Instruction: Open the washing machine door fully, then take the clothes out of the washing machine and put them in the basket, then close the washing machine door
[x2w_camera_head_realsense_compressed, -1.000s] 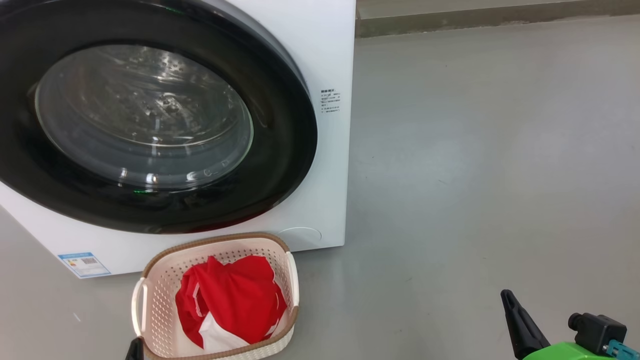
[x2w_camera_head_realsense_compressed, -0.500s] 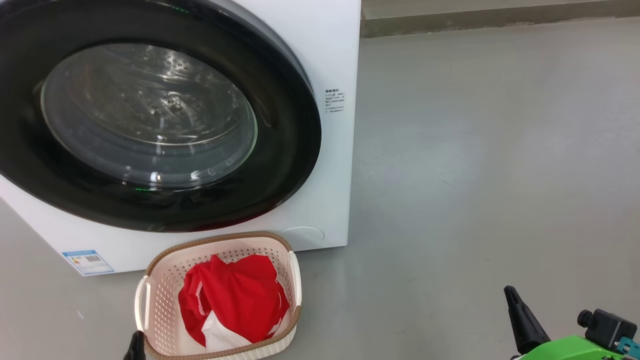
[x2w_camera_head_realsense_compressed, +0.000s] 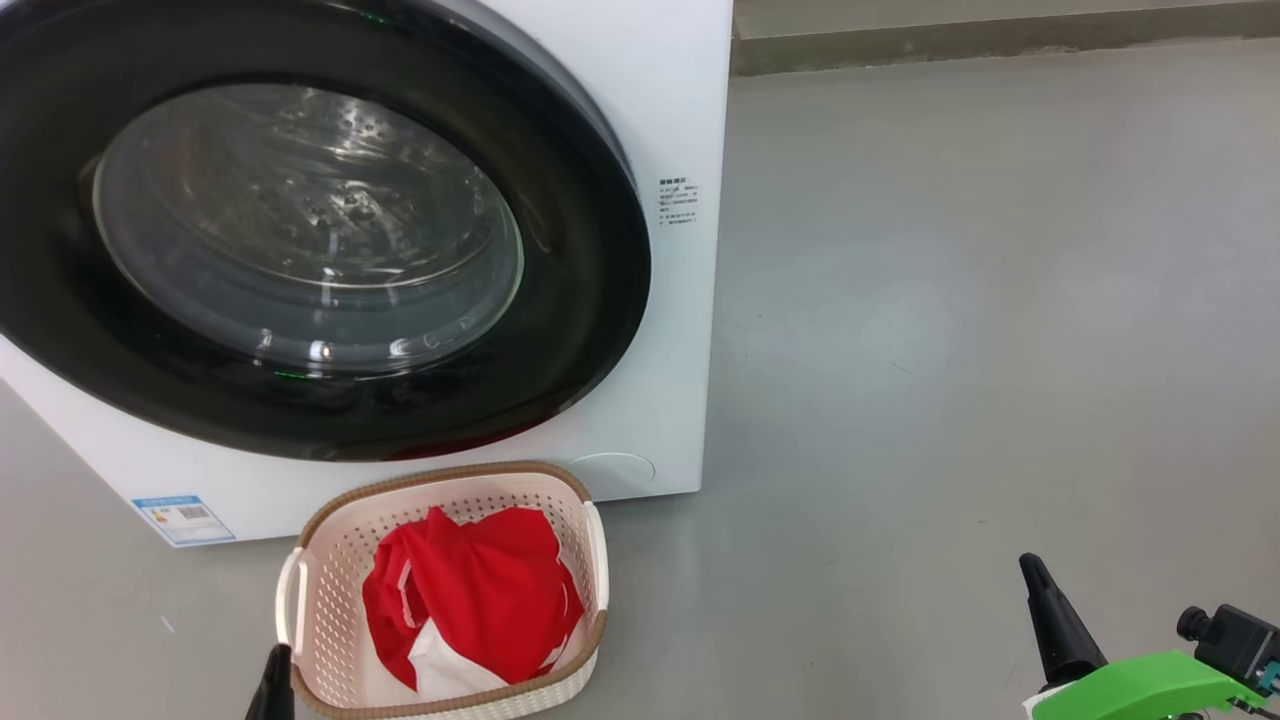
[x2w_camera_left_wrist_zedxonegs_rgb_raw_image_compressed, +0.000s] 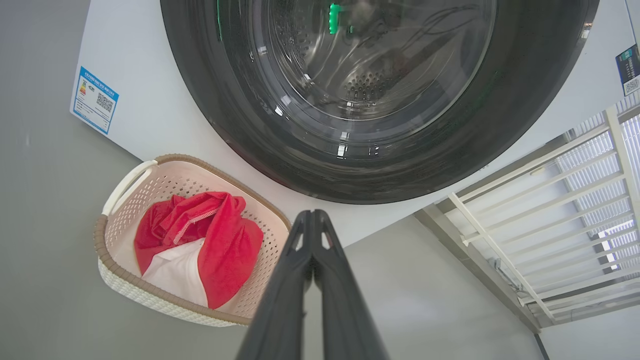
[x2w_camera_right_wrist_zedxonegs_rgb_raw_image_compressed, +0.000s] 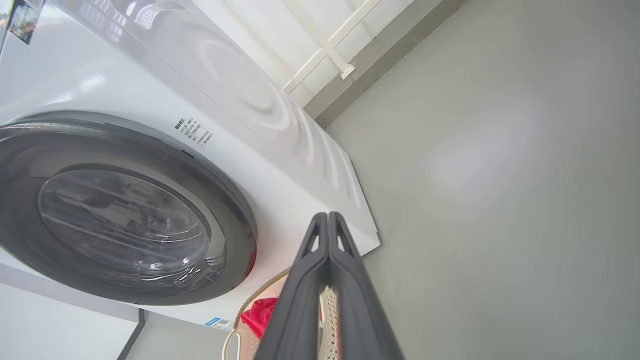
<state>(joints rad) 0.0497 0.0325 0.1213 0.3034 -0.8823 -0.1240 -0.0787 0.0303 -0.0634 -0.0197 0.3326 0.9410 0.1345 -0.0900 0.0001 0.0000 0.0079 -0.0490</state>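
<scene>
Left gripper (x2w_camera_left_wrist_zedxonegs_rgb_raw_image_compressed: 312, 217) and right gripper (x2w_camera_right_wrist_zedxonegs_rgb_raw_image_compressed: 327, 219) are pinched together, empty. The washing machine door (x2w_camera_head_realsense_compressed: 300, 230) looks closed (latch hidden); unlatched, it could swing into the basket (x2w_camera_head_realsense_compressed: 440, 481) just before it.

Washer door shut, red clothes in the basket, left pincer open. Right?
No: the left pincer is shut, fingers pressed together in the left wrist view. The washing machine door is shut and the clothes are in the basket, as stated.
</scene>
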